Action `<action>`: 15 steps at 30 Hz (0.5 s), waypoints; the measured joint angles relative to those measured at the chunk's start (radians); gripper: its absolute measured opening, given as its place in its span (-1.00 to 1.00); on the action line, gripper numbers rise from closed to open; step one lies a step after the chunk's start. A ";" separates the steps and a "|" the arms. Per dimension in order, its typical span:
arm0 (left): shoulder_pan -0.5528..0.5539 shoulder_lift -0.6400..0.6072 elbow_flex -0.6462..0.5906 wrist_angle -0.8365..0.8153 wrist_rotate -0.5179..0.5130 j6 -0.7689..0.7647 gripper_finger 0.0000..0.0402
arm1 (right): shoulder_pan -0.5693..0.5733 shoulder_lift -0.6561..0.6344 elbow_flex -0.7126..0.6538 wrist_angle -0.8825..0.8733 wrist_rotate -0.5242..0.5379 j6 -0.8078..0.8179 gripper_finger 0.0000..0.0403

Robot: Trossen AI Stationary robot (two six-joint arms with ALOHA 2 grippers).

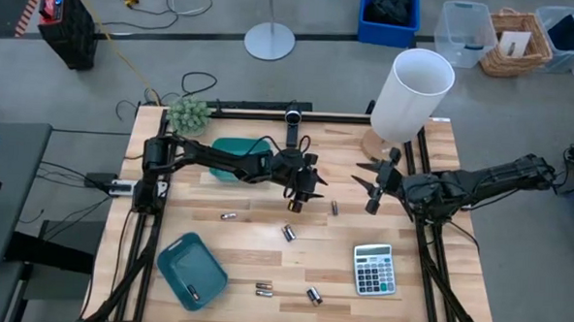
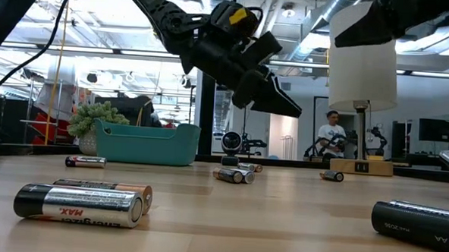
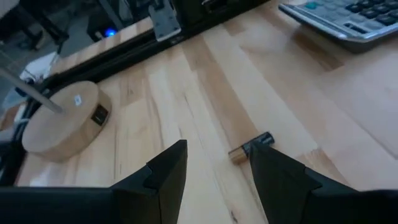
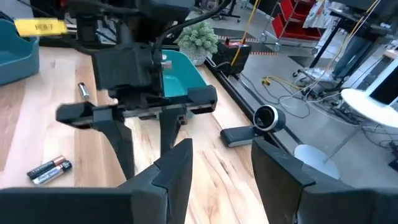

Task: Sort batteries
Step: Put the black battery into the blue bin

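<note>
Fig.: batteries scattered on the wooden surface [image 1: 263,262]. We see the left tool [image 1: 300,202] hovering above mid-surface, fingers apart, nothing held, w/ one battery [image 3: 250,147] lying just beyond its fingertips. The right tool [image 1: 373,192] hangs near the lamp base [image 3: 62,127], fingers apart, empty. Other batteries: one pair [image 1: 263,289] near the front edge, one [image 1: 192,293] inside the front teal tray [image 1: 181,258], single ones [image 1: 228,217] and another pair betw. tray and calculator [image 1: 373,269].
</note>
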State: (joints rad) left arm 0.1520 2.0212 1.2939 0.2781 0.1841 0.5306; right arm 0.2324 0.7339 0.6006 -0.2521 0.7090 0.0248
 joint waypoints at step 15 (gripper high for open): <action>0.004 0.189 0.276 -0.205 0.209 0.082 -0.16 | 0.099 0.011 -0.001 -0.006 0.001 0.036 -0.11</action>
State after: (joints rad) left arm 0.1562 2.2100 1.5703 0.0730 0.3932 0.6130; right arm 0.3316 0.7452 0.5999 -0.2584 0.7101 0.0613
